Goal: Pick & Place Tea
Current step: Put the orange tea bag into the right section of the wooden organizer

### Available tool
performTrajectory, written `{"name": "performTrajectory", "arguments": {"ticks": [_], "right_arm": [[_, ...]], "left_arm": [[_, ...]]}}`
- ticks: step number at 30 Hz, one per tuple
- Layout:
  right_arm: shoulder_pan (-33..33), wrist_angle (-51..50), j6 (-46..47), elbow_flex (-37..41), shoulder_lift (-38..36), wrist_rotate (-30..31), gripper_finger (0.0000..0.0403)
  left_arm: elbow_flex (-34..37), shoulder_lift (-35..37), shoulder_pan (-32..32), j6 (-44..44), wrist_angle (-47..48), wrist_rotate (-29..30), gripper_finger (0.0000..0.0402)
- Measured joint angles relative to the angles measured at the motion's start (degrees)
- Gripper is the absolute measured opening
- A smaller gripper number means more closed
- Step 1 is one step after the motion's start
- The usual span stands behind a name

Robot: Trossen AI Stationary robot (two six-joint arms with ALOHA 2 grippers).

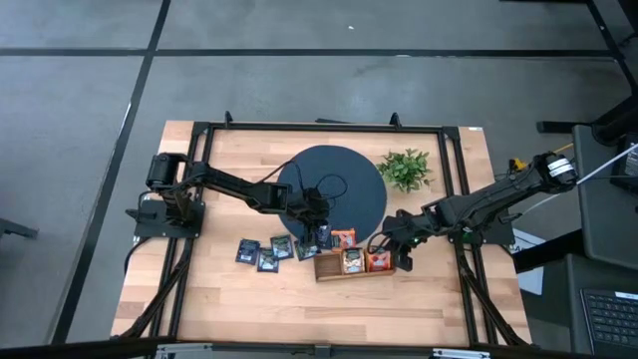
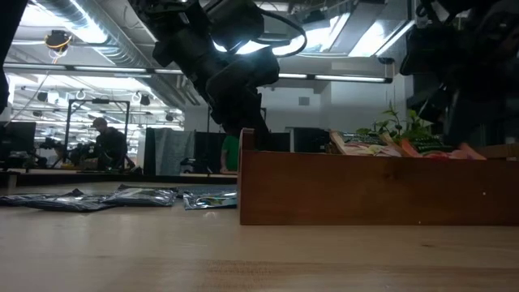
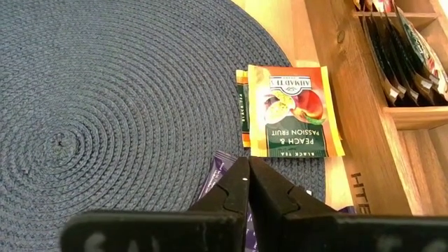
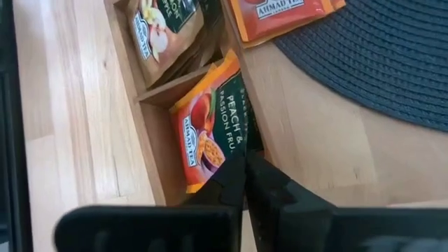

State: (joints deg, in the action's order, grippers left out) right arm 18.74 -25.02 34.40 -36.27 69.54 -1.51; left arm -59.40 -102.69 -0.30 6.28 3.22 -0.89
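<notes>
Several dark tea sachets (image 1: 267, 253) lie flat on the table left of the wooden tray (image 1: 354, 264). An orange peach sachet (image 3: 290, 112) lies on the near edge of the round dark mat (image 1: 334, 184). My left gripper (image 3: 248, 162) hangs shut over that edge, above a purple sachet (image 3: 213, 178) lying on the mat. My right gripper (image 4: 245, 157) is shut at the tray's right compartment. Another orange sachet (image 4: 210, 126) leans there, its lower end down inside. A beige sachet (image 4: 164, 28) stands in the middle compartment. My left gripper points slanting down over the purple sachet (image 3: 210, 183). Its own fingers hide the spot beneath the tips, so I cannot tell whether it touches. My right gripper's tips stand by the lower edge (image 4: 234, 148) of the leaning orange sachet, slanting down from above; whether they touch it I cannot tell.
A small green plant (image 1: 406, 168) stands at the mat's far right. The tray's wall (image 2: 373, 191) fills the front of the low view. A black frame (image 1: 319, 126) borders the tabletop. Bare wood lies along the near edge (image 1: 319, 309).
</notes>
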Motion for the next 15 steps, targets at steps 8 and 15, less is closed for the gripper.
{"name": "performTrajectory", "arguments": {"ticks": [8, 15], "right_arm": [[-0.07, -0.02, 0.07, 0.00, 0.00, -2.15, 0.0067], [-2.57, -0.87, 1.17, -2.07, 0.00, -8.99, 0.0124]], "left_arm": [[0.00, 0.00, 0.00, 0.02, -0.01, 0.00, 0.0008], [0.00, 0.00, -0.03, 0.04, -0.88, -0.14, 0.0009]]}}
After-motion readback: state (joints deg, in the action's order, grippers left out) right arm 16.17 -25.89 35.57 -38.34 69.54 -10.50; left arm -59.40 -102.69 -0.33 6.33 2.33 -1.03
